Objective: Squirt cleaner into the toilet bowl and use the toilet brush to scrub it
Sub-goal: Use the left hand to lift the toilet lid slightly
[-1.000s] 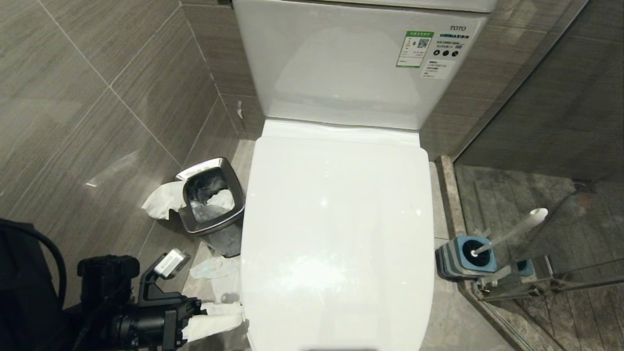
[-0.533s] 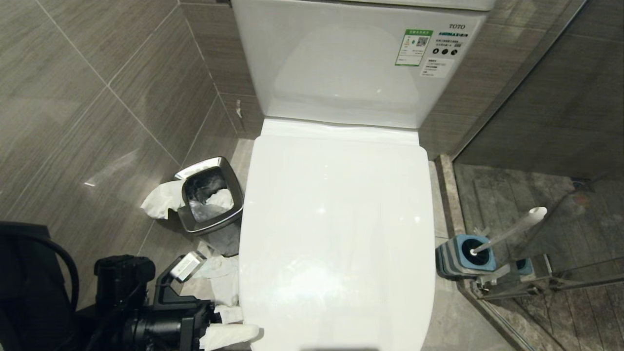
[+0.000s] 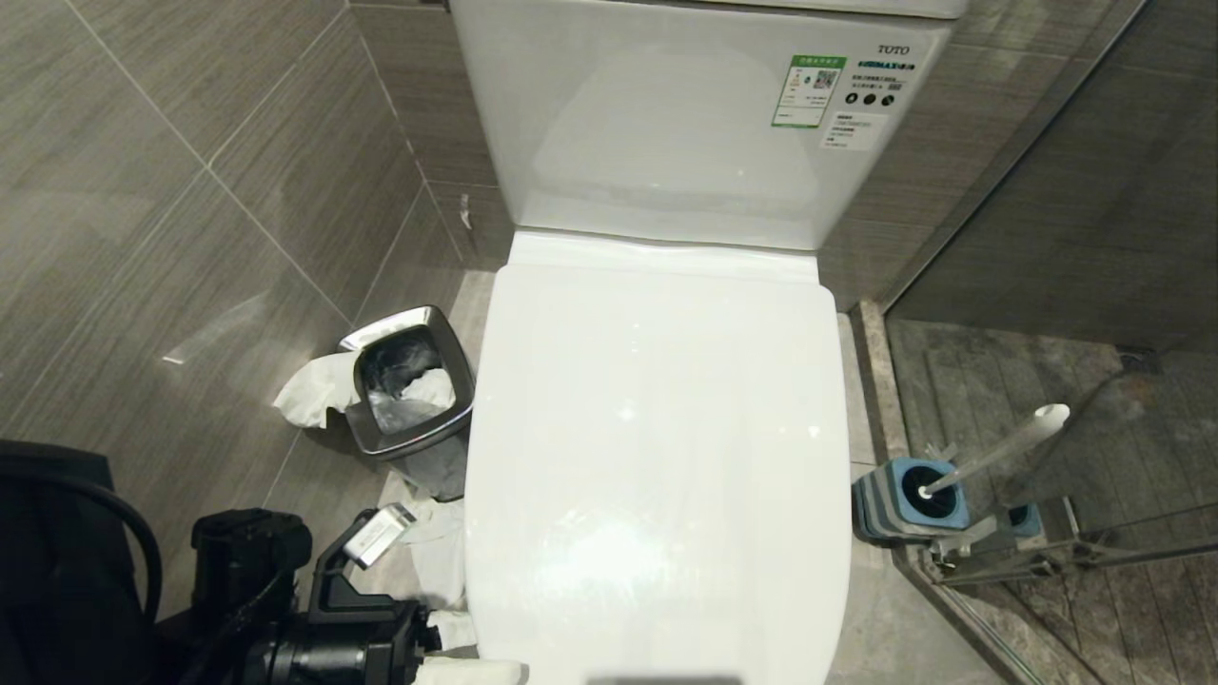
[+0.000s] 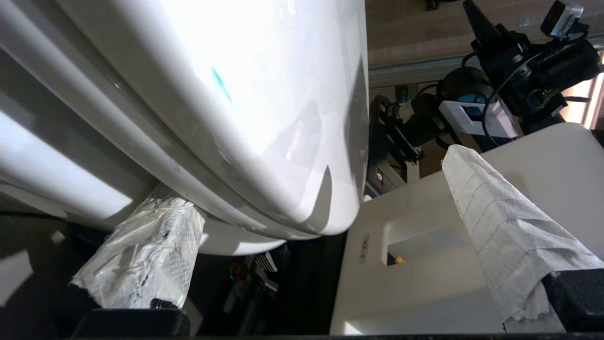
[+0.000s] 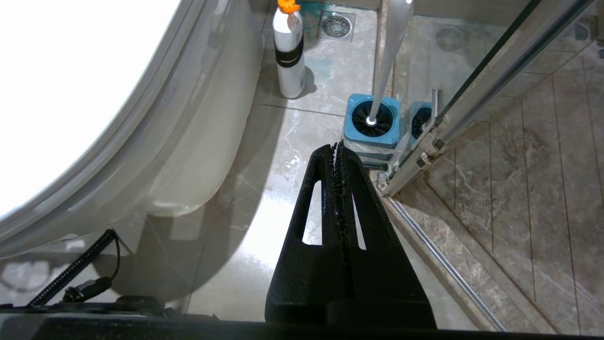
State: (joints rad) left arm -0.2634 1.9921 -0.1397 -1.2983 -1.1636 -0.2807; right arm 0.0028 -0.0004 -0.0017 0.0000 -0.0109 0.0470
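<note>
Two paper-wrapped fingers (image 4: 141, 255) of the left gripper (image 3: 447, 656) stood wide apart, holding nothing, at the front left corner of the closed toilet lid (image 3: 657, 457); in the left wrist view one finger sat just under the lid's edge. The toilet bowl lay hidden beneath that lid. The right gripper (image 5: 339, 146) hung pressed shut above the floor, near the toilet brush (image 5: 384, 61) standing in its blue-topped holder (image 5: 373, 137). Judged risk: the wrapped finger could slip off the glossy lid edge during lifting, dropping the lid. Obstructions: the steel waste bin (image 3: 411, 392) and loose tissue (image 3: 314, 390) crowded the floor at the toilet's left side; a spray bottle (image 5: 289, 52) stood beyond the brush.
</note>
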